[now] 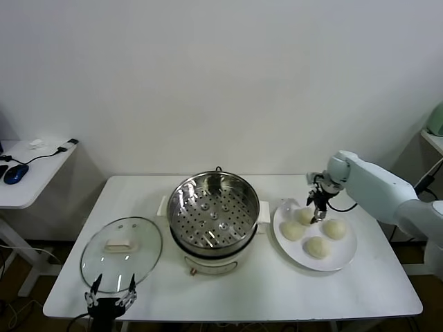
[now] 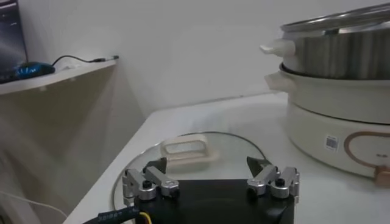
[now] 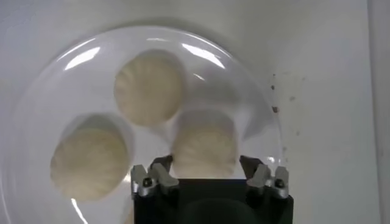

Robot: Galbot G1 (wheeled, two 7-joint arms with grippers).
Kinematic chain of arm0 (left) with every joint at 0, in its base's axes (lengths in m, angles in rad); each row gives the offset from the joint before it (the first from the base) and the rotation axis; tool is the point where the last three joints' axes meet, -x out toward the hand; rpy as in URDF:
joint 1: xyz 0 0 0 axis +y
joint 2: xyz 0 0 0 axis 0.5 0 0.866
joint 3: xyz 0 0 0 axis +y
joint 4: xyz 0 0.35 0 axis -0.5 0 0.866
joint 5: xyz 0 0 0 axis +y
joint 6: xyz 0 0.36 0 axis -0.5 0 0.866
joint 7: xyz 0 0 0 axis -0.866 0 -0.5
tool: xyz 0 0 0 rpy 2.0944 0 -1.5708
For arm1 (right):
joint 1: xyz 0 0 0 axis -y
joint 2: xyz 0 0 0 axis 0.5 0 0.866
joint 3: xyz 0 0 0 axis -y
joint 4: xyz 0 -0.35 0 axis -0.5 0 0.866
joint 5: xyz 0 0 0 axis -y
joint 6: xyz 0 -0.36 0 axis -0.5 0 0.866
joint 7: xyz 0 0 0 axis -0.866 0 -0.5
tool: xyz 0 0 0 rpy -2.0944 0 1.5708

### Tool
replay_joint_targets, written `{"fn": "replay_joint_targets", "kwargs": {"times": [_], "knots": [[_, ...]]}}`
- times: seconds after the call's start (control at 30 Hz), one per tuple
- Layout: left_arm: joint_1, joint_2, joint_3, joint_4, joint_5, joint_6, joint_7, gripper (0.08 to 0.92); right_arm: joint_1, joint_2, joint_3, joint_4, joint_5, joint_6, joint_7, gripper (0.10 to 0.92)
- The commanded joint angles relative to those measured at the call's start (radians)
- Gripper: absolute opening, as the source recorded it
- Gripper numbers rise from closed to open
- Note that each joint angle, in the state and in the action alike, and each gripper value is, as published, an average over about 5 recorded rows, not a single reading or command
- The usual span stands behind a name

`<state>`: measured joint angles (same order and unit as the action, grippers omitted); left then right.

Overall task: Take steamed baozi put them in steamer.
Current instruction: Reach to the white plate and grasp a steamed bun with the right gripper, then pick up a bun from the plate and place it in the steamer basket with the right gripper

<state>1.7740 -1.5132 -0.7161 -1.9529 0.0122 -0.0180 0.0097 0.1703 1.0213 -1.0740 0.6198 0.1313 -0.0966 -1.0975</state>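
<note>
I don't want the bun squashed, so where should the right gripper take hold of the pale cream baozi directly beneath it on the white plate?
Come straight down from above with the right gripper open and close across the widest part of the round pale cream baozi. It sits domed on the flat white plate, and the gaps to its neighbours look clearest on those two sides.

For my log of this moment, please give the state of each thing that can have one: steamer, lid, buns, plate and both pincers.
steamer: uncovered, tray holds no buns
glass lid: off, flat on table at steamer's left
steamed baozi: all four on plate
plate: holds four buns
right pincer: open, over one bun
left pincer: open, parked by lid
</note>
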Motion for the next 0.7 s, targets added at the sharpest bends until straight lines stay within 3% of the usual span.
{"fn": "replay_joint_targets", "kwargs": {"times": [0.03,0.2,0.4,0.7], "knots": [[0.003,0.0,0.002,-0.01,-0.001,0.003,0.0,0.823,0.003,0.007,0.002,0.003,0.003,-0.009,-0.002,0.624],[0.007,-0.001,0.007,-0.018,0.003,0.004,0.0,0.823,0.09,-0.052,-0.051,0.13,0.056,-0.017,-0.009,0.607],[0.007,0.003,0.007,-0.02,0.007,0.003,0.0,0.823,0.401,-0.12,-0.276,0.33,0.207,0.007,-0.033,0.605],[0.003,0.007,0.003,-0.036,0.009,0.009,-0.001,0.823,0.774,-0.01,-0.455,0.648,0.376,0.181,-0.041,0.611]]}}
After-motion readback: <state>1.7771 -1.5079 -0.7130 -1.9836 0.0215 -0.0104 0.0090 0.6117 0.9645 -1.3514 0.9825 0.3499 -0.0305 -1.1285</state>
